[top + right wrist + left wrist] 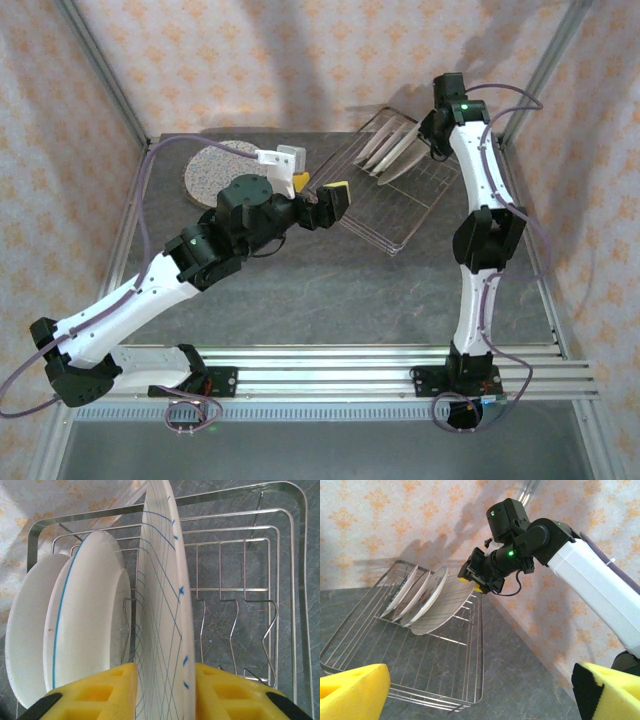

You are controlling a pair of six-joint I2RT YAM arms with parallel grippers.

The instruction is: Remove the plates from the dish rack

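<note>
In dish rack: leaning plates | right gripper about to grasp plaid plate | left gripper released

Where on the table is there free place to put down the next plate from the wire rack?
Free: the grey stone-look tabletop between the square silvery wire dish rack and the arm bases. Crowded: the far left corner, where the round speckled plate lies near the open left end effector, and the rack's far half, full of upright plates.

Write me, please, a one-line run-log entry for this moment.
right gripper: part open around plaid plate in dish rack | left gripper: open, empty | speckled plate: on table | three other plates: racked
</note>
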